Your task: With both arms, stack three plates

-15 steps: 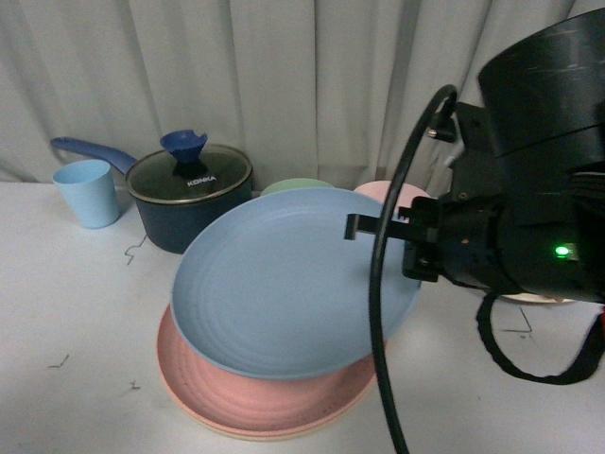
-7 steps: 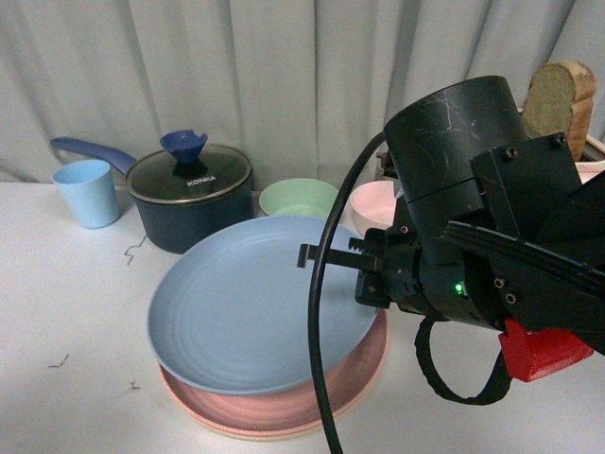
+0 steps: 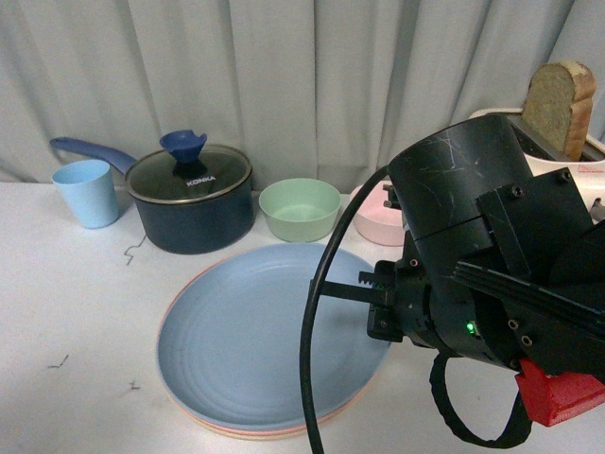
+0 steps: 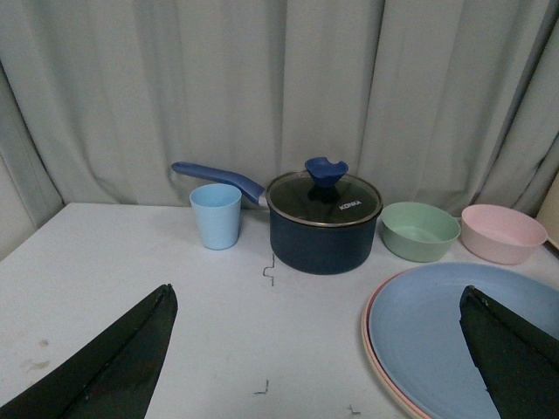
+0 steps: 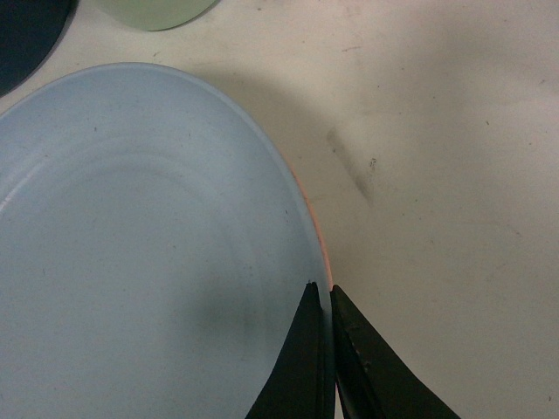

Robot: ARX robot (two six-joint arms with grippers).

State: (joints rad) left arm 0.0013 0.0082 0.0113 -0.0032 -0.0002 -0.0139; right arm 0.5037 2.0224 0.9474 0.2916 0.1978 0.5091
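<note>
Currently right gripper (image 5: 324,301) nearly closed, pinching light blue plate (image 3: 269,331) rim atop pink plate (image 3: 284,430) near tabletop's front edge; withdrawing before release could drag the stack.

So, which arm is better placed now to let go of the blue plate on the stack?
The right. Its gripper pinches the blue plate rim; the left gripper is open, off the stack.
</note>
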